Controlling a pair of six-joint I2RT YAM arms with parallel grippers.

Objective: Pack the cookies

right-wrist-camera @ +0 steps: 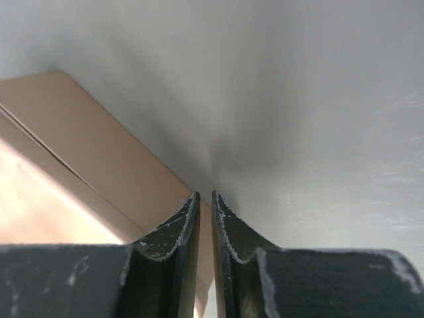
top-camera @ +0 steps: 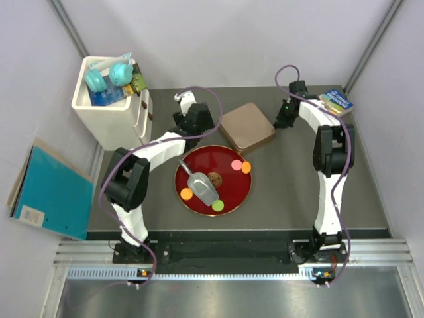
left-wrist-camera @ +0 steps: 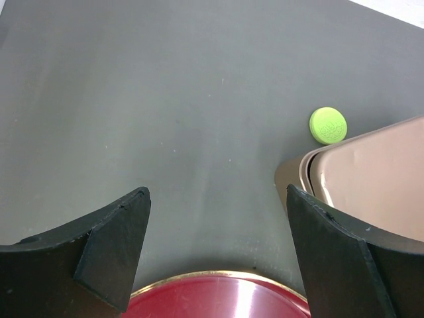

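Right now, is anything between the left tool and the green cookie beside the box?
Nothing visible: only bare table lies between the open left tool and the green cookie. The tan box sits close beside the cookie, off the direct path, and may crowd the grasp on that side.

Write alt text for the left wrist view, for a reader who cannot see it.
The left gripper hangs open over a grey table. A green cookie lies beside the corner of a tan box; a red plate's rim shows below.
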